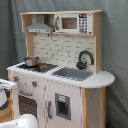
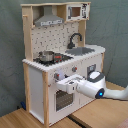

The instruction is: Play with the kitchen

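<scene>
The kitchen (image 1: 60,75) is a tall white and light-wood toy unit, seen in both exterior views. A small metal pot (image 1: 31,61) sits on the stove, with a black faucet (image 1: 85,58) over the grey sink (image 1: 74,73). In the second exterior view the kitchen (image 2: 37,85) faces right, and the white arm reaches in from the second exterior view's right. My gripper (image 2: 59,84) is at the top edge of the windowed oven door (image 2: 65,99), just below the knobs (image 2: 57,76). The pot (image 2: 46,56) stands above it. Part of the white arm (image 1: 5,85) shows at the first exterior view's left edge.
A grey curtain (image 1: 115,50) hangs behind the unit. The hood (image 1: 41,25) and a toy microwave (image 1: 73,22) sit on top. The unit stands on a wooden surface (image 2: 97,119). A rounded side counter (image 1: 102,79) juts out past the sink.
</scene>
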Controlling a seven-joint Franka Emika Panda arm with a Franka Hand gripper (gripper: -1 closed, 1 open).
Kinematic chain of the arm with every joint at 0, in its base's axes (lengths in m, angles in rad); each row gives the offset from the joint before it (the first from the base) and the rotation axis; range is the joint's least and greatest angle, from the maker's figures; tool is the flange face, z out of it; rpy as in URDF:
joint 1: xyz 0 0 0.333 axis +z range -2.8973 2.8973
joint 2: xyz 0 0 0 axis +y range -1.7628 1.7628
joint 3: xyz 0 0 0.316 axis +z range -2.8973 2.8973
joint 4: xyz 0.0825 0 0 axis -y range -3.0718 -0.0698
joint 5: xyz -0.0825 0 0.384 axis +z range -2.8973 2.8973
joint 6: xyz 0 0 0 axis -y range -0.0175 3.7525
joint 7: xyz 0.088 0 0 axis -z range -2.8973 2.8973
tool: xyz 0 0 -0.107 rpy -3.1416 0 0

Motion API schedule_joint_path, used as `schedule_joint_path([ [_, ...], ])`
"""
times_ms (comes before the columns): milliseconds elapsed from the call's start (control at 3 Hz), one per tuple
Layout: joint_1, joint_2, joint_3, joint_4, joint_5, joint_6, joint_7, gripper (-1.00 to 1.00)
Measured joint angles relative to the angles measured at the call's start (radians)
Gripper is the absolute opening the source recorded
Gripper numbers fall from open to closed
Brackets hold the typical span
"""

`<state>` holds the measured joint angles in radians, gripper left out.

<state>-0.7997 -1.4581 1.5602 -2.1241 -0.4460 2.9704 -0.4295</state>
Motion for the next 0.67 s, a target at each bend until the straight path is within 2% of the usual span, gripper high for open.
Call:
schedule_joint_path([
  [333,0.07,0.0,0.009,-0.055,0.0,-0.02,0.08,1.0],
  [667,0.119,0.0,0.01,-0.105,0.0,-0.021,0.165,1.0],
])
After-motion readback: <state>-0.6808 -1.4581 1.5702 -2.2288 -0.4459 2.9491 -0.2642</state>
